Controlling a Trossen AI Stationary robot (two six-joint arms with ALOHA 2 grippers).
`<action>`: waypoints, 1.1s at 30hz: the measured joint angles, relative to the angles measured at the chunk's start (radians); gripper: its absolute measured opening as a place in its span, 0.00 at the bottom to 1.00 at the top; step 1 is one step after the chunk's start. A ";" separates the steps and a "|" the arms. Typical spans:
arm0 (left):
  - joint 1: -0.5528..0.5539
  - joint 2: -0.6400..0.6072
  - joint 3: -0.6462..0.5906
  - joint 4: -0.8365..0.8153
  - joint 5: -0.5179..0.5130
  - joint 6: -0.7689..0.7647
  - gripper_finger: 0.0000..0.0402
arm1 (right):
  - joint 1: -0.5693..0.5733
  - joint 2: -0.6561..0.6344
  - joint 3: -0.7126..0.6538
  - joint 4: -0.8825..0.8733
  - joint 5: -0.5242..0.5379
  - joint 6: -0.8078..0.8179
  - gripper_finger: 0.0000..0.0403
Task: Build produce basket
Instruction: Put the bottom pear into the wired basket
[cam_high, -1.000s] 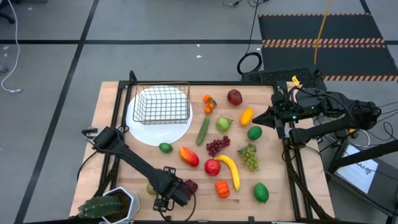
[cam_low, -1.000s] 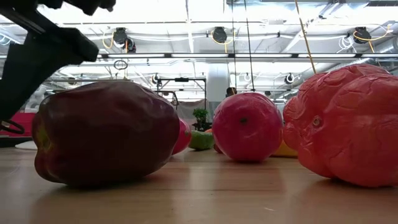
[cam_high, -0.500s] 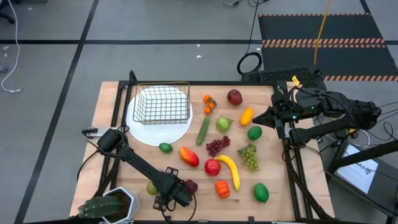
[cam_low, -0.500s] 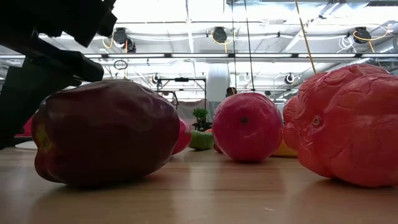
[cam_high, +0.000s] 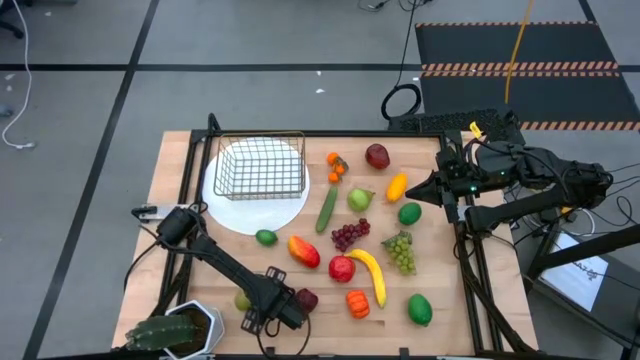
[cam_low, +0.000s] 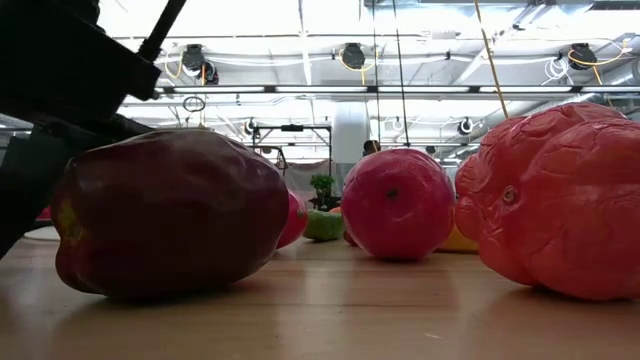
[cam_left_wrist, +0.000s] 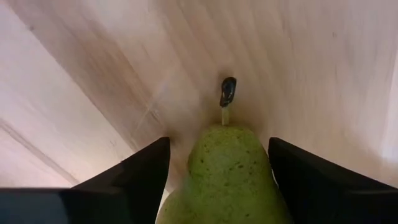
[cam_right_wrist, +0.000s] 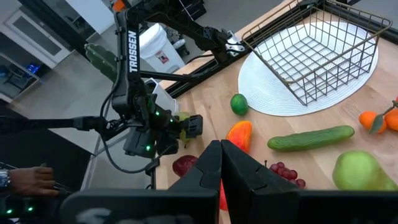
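A green pear (cam_left_wrist: 230, 177) lies on the wood near the table's near left corner, stem (cam_left_wrist: 227, 93) pointing away from the wrist camera; in the high view it peeks out beside the arm (cam_high: 242, 302). My left gripper (cam_left_wrist: 219, 142) points down over it, open, one finger on each side with a narrow gap. The wire basket (cam_high: 262, 167) stands on a round white plate (cam_high: 250, 212) at the far left. More produce lies across the table's middle and right. My right gripper (cam_right_wrist: 221, 163) waits shut, raised at the right edge (cam_high: 414, 190).
A dark red apple (cam_high: 306, 299) lies just right of my left gripper, with an orange pepper (cam_high: 357, 302) and a red apple (cam_high: 341, 268) beyond. A spiky potted plant (cam_high: 178, 330) stands at the near left corner. A person's hand (cam_right_wrist: 28, 180) shows off the table.
My left gripper has sunk toward the table over the pear; in the low view its dark bulk has come down behind the dark red apple. The produce has stayed in place.
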 joint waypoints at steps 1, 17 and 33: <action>0.000 0.000 -0.001 0.000 0.000 0.020 0.66 | 0.000 0.000 0.000 0.000 0.000 0.000 0.00; 0.016 0.000 0.021 -0.044 -0.002 0.064 0.43 | 0.000 0.000 0.000 0.000 -0.025 0.000 0.00; 0.114 -0.109 0.306 -0.236 -0.106 -0.083 0.44 | 0.000 0.000 0.000 0.001 -0.020 0.000 0.00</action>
